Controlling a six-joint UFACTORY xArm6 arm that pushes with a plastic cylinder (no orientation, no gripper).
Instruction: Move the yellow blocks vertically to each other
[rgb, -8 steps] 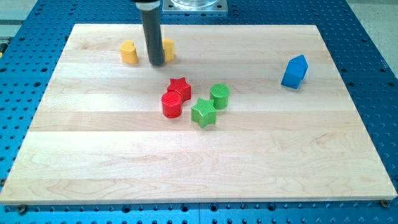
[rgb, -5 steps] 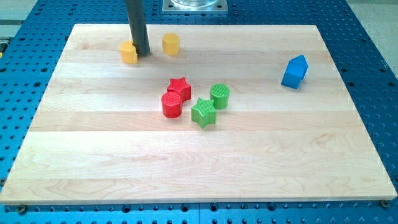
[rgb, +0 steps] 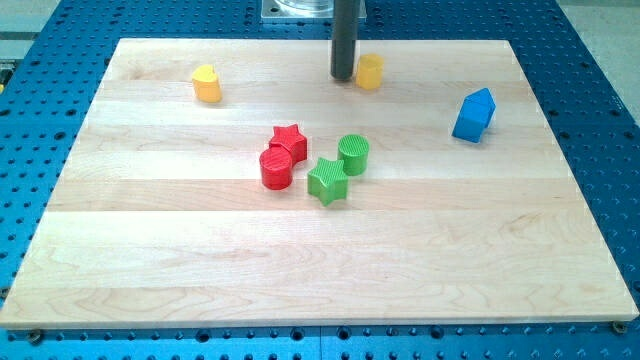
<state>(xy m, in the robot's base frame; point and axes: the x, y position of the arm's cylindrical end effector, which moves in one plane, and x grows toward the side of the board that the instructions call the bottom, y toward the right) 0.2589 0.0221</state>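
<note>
Centrally, near the view's top edge of the pale wooden board (rgb: 420, 250), my tip (rgb: 343, 77) stands just left of a yellow cylinder block (rgb: 369, 72), touching or nearly so; the rod has no jaws to open or close. A second yellow block, heart-like in shape (rgb: 207, 84), lies well apart to the view's left. Mid-board cluster: red star block (rgb: 288, 139), red cylinder block (rgb: 276, 168), green star block (rgb: 327, 181), green cylinder block (rgb: 353, 154). A blue cube and a blue triangular block (rgb: 474, 115) sit touching at the view's right.
</note>
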